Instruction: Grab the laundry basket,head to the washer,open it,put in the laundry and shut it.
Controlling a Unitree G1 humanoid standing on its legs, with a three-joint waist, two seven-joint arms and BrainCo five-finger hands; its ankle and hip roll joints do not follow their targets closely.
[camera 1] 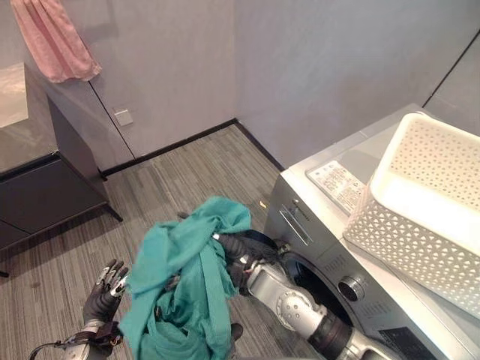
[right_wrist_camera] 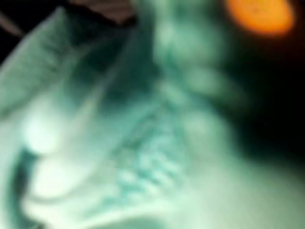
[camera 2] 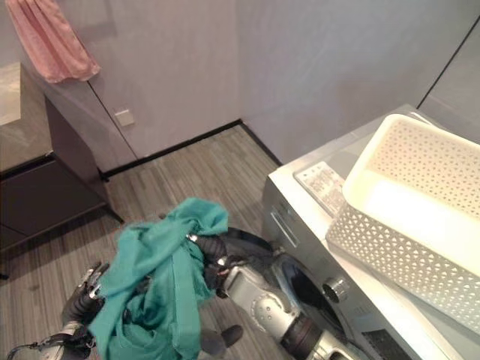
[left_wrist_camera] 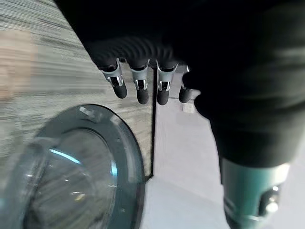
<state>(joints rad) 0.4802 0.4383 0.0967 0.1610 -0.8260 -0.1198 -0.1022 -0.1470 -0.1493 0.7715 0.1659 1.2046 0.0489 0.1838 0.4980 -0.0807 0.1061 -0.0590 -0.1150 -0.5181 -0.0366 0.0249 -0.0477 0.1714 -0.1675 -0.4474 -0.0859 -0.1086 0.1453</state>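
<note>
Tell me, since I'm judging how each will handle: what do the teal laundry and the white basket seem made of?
The teal laundry looks like soft matte woven cloth: it drapes and folds loosely over the right hand. The white basket on the washer looks like rigid moulded plastic, slightly glossy, with regular perforated walls.

Soft even light; the right wrist view blurred.

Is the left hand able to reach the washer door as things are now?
Probably yes. The left hand hangs open and holds nothing, and its wrist view shows the round glass washer door swung open just past its fingers. The teal cloth hangs beside it, in the right hand.
</note>
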